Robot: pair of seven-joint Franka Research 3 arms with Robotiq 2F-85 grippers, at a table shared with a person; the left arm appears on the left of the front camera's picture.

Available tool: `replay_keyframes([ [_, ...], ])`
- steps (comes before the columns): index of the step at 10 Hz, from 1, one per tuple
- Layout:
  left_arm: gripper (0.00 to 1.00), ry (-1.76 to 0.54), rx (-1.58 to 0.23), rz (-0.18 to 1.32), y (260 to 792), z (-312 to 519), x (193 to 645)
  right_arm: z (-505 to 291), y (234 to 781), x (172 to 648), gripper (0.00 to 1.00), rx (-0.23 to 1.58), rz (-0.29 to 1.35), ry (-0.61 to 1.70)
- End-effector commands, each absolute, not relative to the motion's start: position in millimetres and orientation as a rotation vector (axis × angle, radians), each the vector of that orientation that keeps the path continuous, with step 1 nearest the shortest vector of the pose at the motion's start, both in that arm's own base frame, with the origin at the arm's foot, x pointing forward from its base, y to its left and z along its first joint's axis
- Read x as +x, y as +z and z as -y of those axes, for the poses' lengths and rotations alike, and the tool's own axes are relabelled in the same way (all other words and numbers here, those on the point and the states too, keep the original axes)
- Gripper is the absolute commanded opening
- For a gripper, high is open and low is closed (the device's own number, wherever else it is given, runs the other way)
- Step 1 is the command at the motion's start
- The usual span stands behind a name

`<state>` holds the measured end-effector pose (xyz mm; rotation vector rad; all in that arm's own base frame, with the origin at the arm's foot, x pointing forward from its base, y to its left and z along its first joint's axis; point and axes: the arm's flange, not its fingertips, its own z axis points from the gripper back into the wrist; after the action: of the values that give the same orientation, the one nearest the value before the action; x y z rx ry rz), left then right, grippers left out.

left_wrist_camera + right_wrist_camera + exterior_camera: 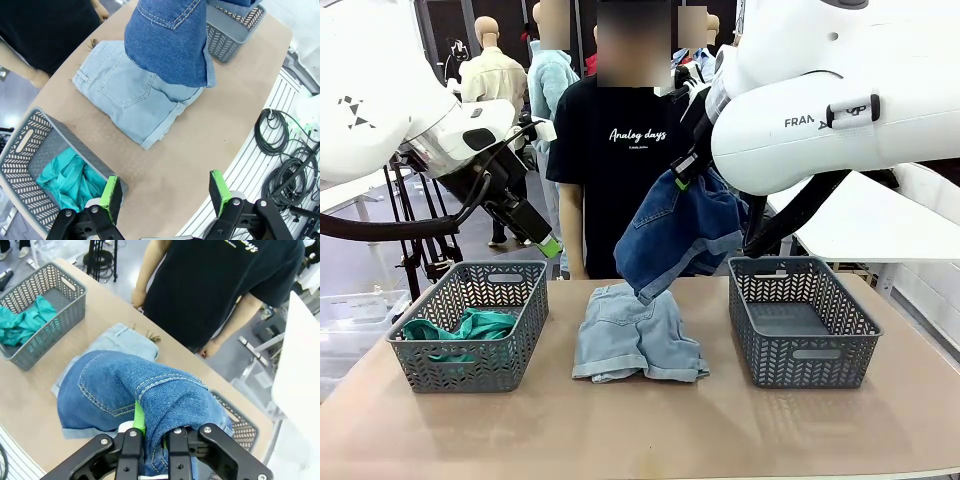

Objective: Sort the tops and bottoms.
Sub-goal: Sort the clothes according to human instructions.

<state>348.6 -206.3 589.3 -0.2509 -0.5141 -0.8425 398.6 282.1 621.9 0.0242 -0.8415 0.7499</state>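
A pair of dark blue denim shorts (pixel 680 235) hangs above the table's middle, with my right gripper (pixel 150 432) shut on its bunched fabric (pixel 170 400). Below it, a pale blue pair of shorts (pixel 635 335) lies folded flat on the table. One teal-green top (pixel 460 330) sits crumpled in the left grey basket (pixel 520 335). My left gripper (pixel 550 245) hovers open above that basket's far right corner, and between its green pads (pixel 111 192) there is nothing. In the left wrist view the dark shorts (pixel 170 40) overhang the pale shorts (pixel 125 95).
An empty grey basket (pixel 840 345) stands at the table's right. A person in a black T-shirt (pixel 620 170) stands at the far edge, hands (pixel 137 299) by the table edge. Black cables (pixel 275 150) lie beyond the near edge of the table. Bare tabletop (pixel 640 430) runs along the front.
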Motion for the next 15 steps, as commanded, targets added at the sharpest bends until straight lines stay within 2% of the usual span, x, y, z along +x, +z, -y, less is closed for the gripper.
replay_keyframes([
  [1,0.91,-0.839,-0.258,0.514,589.5,206.3,347.7,-282.5,627.2,399.7,0.0,0.021,0.856,0.747],
  [15,0.91,-0.839,-0.258,0.514,589.5,206.3,347.7,-282.5,627.2,399.7,0.0,0.021,0.856,0.747],
])
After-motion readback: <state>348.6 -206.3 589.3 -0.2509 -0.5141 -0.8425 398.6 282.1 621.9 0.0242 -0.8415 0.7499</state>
